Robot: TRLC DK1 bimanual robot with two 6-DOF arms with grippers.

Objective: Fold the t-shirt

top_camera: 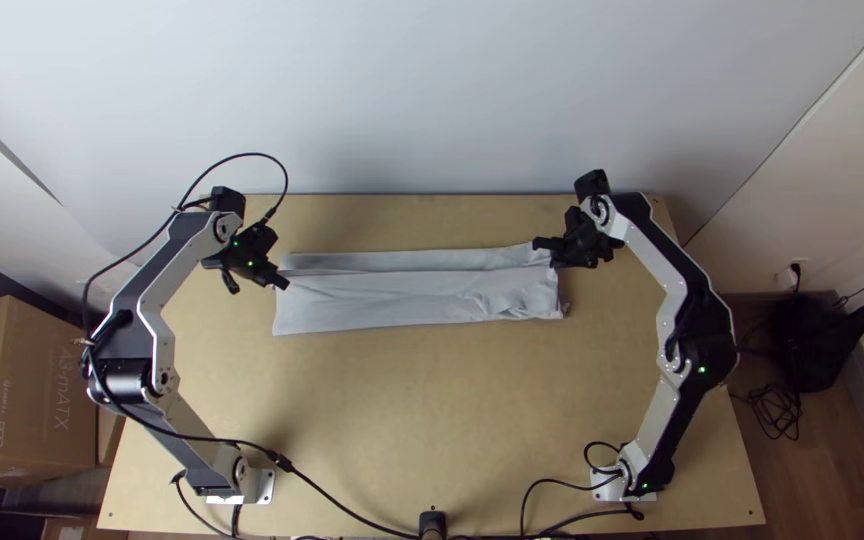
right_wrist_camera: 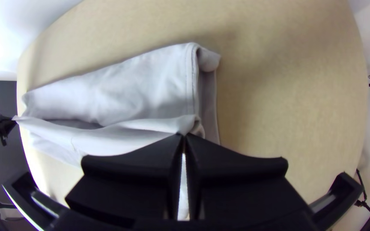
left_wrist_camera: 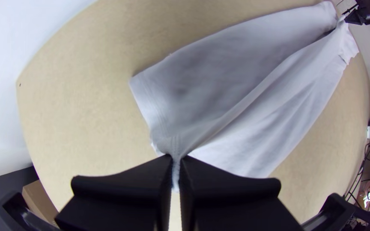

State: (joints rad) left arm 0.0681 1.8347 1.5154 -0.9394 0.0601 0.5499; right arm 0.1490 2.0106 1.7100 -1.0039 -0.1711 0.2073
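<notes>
the t-shirt (top_camera: 382,303) lies as a long, narrow folded strip crosswise on the worktop (top_camera: 432,400), nearer its far edge than its near one. a far layer shows behind the top layer, the left end runs fairly straight, and the right end is rumpled, with small creases and an uneven edge. the left gripper (top_camera: 282,284) has its jaws closed on a hemmed bit of cloth at the strip's left end; the right gripper (top_camera: 538,243) has its jaws pinched on a fold at the far part of the right end. between them the held cloth makes a ridge along the strip. there is a band of worktop off each end, a slimmer one along the far edge by the pale wall (top_camera: 432,90), and the broadest stretch on the near side, between the arms. black cables (top_camera: 337,508) cross the near edge, and cardboard boxes (top_camera: 37,390) stand beyond the left edge.
</notes>
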